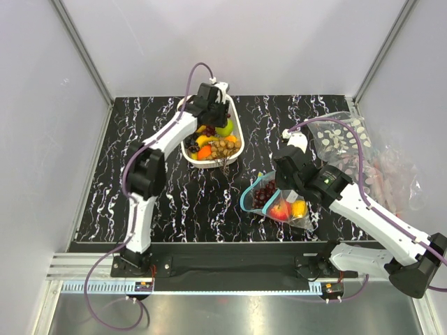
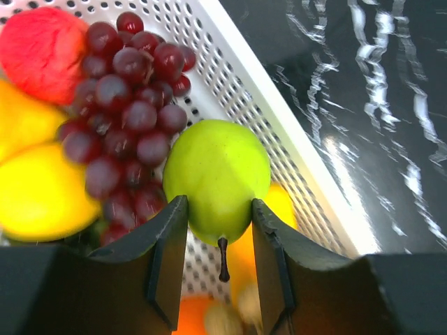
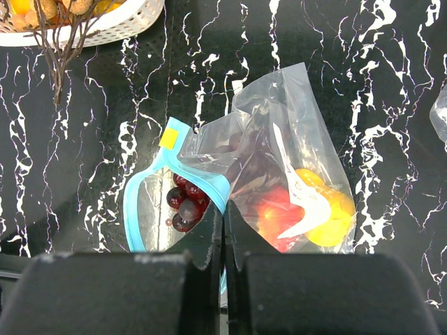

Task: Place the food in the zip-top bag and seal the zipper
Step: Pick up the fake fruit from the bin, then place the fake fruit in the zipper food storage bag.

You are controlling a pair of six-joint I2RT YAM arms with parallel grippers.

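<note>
In the white slotted basket [image 1: 187,155], my left gripper [image 2: 220,209] is shut on a green round fruit [image 2: 216,174], one finger pressing each side, its stem hanging between them. Dark purple grapes [image 2: 126,112], a red fruit [image 2: 42,52] and yellow fruit [image 2: 35,195] lie beside it. The clear zip-top bag [image 3: 279,125] lies on the black marbled table with its mouth open. Inside are grapes [image 3: 183,202], a red apple [image 3: 276,216] and a yellow fruit [image 3: 328,216]. My right gripper [image 3: 223,209] is shut on the teal-blue zipper [image 3: 136,202] at the bag's mouth.
A clear bag patterned with white ovals [image 1: 339,136] lies at the back right, with crumpled clear plastic [image 1: 394,174] beside it at the table's right edge. A brown grape bunch [image 1: 223,148] hangs over the basket's near rim. Grey walls enclose the table.
</note>
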